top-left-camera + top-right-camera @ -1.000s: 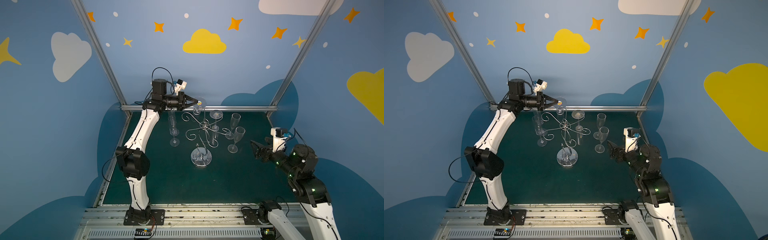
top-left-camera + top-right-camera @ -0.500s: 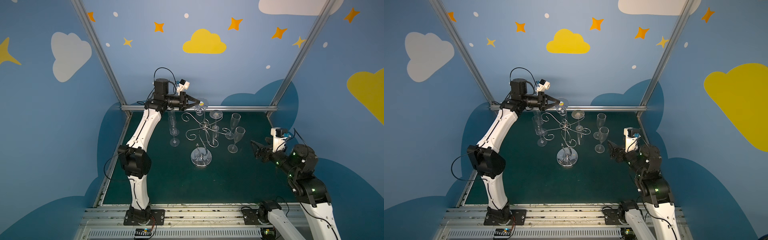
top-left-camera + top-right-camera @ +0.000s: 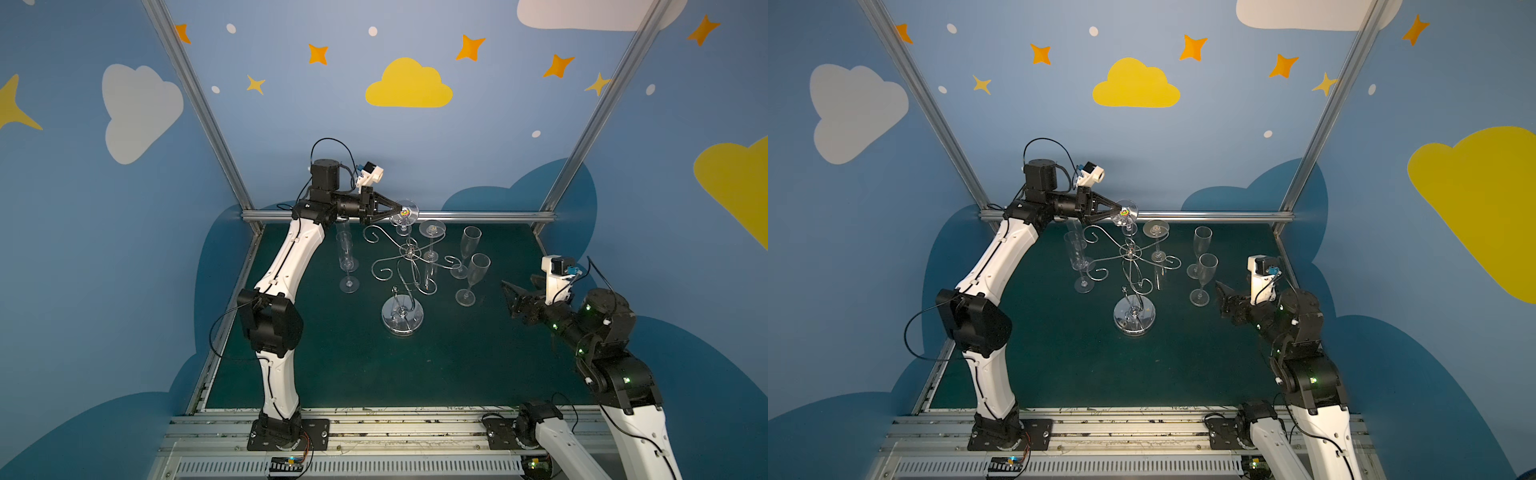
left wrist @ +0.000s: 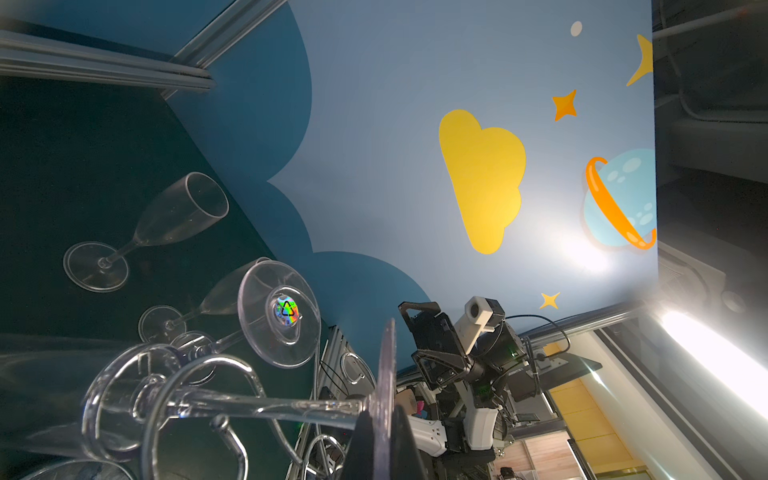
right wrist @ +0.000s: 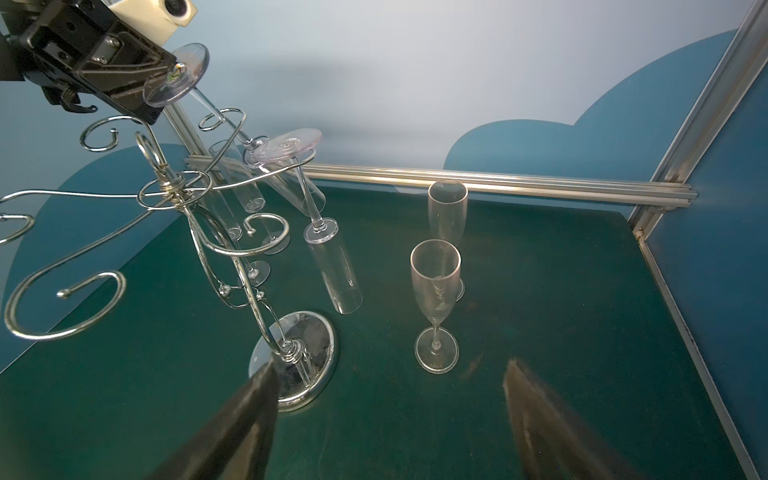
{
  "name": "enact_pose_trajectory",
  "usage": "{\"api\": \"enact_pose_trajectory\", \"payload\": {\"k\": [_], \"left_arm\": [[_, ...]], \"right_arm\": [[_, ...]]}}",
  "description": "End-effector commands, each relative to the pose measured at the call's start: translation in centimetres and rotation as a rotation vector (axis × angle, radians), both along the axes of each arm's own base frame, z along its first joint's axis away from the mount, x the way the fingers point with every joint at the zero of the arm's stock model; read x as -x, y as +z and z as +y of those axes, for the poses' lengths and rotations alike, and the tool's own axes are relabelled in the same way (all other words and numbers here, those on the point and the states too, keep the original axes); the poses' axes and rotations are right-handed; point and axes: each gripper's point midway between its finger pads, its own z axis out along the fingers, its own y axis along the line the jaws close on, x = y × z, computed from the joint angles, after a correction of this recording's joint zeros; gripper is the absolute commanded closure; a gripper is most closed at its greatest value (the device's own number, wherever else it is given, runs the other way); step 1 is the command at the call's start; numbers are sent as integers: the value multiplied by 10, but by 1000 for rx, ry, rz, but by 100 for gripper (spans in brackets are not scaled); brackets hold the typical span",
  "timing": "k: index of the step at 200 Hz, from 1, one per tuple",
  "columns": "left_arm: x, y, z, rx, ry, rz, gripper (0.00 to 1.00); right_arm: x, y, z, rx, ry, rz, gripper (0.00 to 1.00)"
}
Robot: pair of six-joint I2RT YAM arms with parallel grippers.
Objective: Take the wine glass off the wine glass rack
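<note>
The silver wine glass rack [image 3: 402,318] [image 3: 1133,318] [image 5: 299,357] stands mid-table on its round shiny base, scroll arms spreading from the post. A clear wine glass [image 3: 406,211] [image 3: 1128,209] [image 5: 176,75] hangs upside down and tilted at the rack's far side. Its stem [image 4: 249,405] lies in a curled arm. My left gripper [image 3: 397,212] [image 3: 1120,213] [image 4: 384,436] is shut on the edge of its round foot. My right gripper [image 3: 509,297] [image 3: 1223,297] [image 5: 390,374] is open and empty, low at the right, apart from the rack.
A second inverted glass [image 3: 432,228] [image 5: 286,143] hangs on the neighbouring arm. Two flutes [image 3: 473,278] [image 5: 435,291] stand upright right of the rack, others [image 3: 347,257] stand at its left under the left arm. A metal rail [image 3: 478,216] and blue walls bound the green mat.
The left gripper, still shut on the glass foot, has edged slightly to the right. The right arm has not moved.
</note>
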Motion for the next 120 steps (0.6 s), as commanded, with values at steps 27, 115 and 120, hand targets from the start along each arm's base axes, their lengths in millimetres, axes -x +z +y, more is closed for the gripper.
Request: {"api": "enact_pose_trajectory", "payload": {"k": [27,115,120], "left_arm": [[23,23,10,28,-38,-81,97],[28,29,29,31,3,-82,97],[28,29,30,32,4,-81,97]], "right_arm": [[6,10,-4,9,-13,-29,16],[9,11,-5,8,-17,-32,16],[9,11,-5,8,-17,-31,16]]}}
